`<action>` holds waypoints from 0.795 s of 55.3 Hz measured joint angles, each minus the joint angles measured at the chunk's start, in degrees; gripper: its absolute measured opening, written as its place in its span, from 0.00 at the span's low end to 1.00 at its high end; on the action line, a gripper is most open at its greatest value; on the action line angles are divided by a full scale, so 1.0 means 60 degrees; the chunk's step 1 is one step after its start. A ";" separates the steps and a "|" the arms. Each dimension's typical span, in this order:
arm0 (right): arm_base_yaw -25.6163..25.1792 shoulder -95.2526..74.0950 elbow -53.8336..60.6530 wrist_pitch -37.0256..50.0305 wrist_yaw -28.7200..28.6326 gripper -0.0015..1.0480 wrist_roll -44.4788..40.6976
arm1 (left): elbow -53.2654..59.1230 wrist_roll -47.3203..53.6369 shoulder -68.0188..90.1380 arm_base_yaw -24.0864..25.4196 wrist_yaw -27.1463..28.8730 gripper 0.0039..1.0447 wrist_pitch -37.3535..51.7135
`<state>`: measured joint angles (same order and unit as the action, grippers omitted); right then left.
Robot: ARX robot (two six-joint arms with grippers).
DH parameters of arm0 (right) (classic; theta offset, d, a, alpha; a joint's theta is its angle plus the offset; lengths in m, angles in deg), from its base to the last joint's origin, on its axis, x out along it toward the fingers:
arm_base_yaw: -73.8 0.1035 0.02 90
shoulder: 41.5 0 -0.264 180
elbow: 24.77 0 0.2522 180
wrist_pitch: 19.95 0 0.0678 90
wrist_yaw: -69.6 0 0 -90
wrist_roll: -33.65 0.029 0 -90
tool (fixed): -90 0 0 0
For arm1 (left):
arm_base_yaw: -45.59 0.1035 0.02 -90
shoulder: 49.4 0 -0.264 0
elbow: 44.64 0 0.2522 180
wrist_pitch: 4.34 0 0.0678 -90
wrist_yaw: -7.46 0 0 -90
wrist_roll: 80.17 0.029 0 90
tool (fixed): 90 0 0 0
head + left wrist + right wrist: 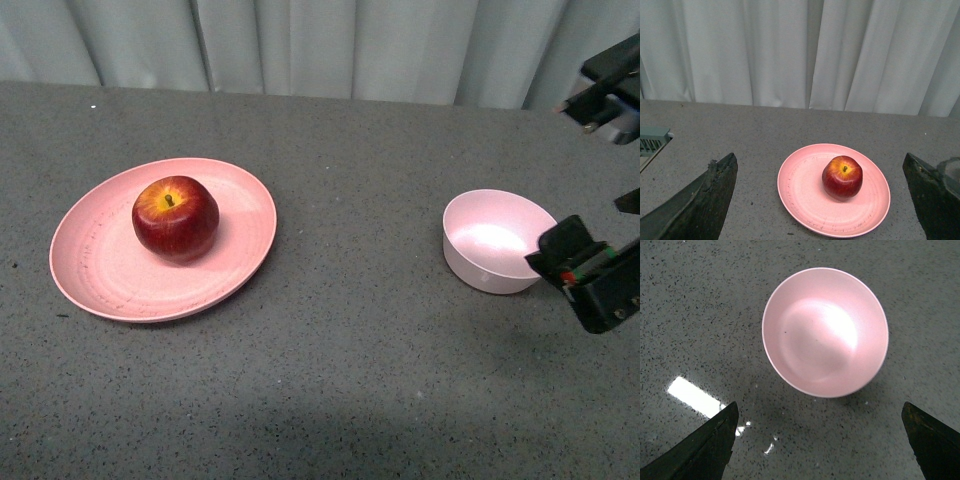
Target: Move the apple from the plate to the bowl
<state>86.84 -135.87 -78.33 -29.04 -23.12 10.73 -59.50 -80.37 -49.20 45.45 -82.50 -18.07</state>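
The dark red apple (pixel 176 216) sits upright on the wide salmon-pink plate (pixel 100 270) at the left of the table. Both also show in the left wrist view, the apple (pixel 842 177) on the plate (pixel 800 195). My left gripper (pixel 819 157) is open and empty, back from the plate and aimed at it; it is out of the front view. The small pale pink bowl (pixel 497 241) stands empty at the right. My right gripper (pixel 585 180) is open and empty, just right of the bowl and above it. The right wrist view shows the bowl (pixel 825 332) beyond the open right gripper (pixel 820 405).
The grey speckled tabletop (pixel 350 350) runs between plate and bowl. A pale curtain (pixel 300 45) hangs behind the table's far edge. A grey-green object (pixel 651 140) shows at the edge of the left wrist view.
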 joint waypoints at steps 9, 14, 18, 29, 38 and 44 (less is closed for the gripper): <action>0.0404 -0.1461 -0.1162 -0.0441 -0.0029 0.91 -0.0310 | 0.0000 0.0000 0.0000 0.0000 0.0000 0.94 0.0000; 0.0550 -0.1963 -0.1559 -0.0546 0.0004 0.91 -0.0324 | 0.0000 -0.0004 0.0000 0.0000 0.0000 0.94 0.0000; 0.0659 -0.2371 -0.1902 -0.0674 -0.0007 0.91 -0.0324 | 0.0000 -0.0004 0.0000 0.0000 0.0000 0.94 0.0000; 0.0827 -0.3344 -0.2634 -0.0984 0.0062 0.91 -0.0211 | 0.0000 0.0000 0.0000 0.0000 0.0000 0.94 0.0000; 0.0882 -0.3865 -0.2973 -0.1184 0.0146 0.91 -0.0036 | 0.0000 -0.0004 0.0000 0.0000 0.0000 0.94 0.0000; 0.0907 -0.4036 -0.3104 -0.1257 0.0182 0.87 0.0069 | 0.0000 -0.0004 0.0000 0.0000 0.0000 0.94 0.0000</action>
<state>92.28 -160.09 -96.95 -36.58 -22.03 11.14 -59.50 -80.40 -49.20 45.45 -82.50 -18.07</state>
